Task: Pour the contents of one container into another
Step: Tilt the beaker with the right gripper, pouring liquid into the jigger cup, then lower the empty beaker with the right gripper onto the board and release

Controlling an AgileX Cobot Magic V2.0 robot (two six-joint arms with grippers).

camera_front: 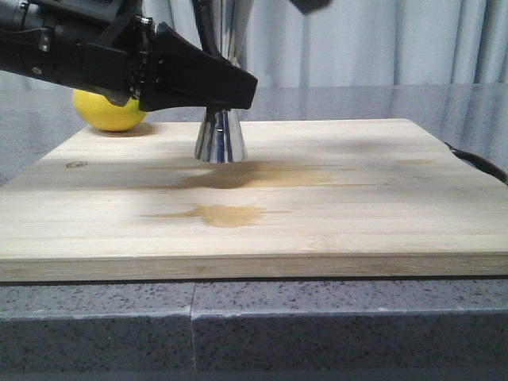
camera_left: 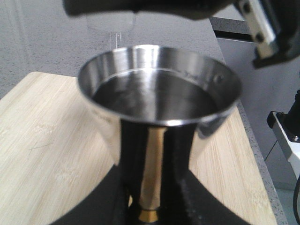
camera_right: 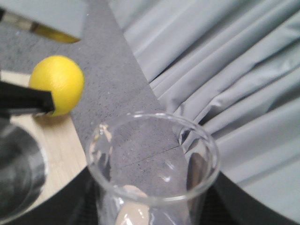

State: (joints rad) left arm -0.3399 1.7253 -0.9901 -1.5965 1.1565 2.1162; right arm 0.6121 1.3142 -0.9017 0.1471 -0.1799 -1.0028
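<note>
The steel jigger [camera_front: 221,136] is held above the wooden board [camera_front: 333,222], back left of centre. My left gripper [camera_front: 226,94] is shut on its narrow waist. In the left wrist view the jigger [camera_left: 159,89] shows liquid in its upper cup, and the gold band sits between the black fingers [camera_left: 197,197]. My right gripper [camera_right: 154,213] is shut on the clear glass beaker [camera_right: 154,159], which is lifted off the board and looks empty. From the left wrist view the beaker [camera_left: 112,26] is a blur above and behind the jigger's rim. The jigger's rim [camera_right: 18,173] lies beside and below the beaker.
A yellow lemon [camera_front: 111,111] lies on the board's back left corner, just behind my left arm. Two wet stains [camera_front: 230,214] mark the middle of the board. A black cable [camera_front: 476,163] runs past the board's right edge. A grey curtain hangs behind the table.
</note>
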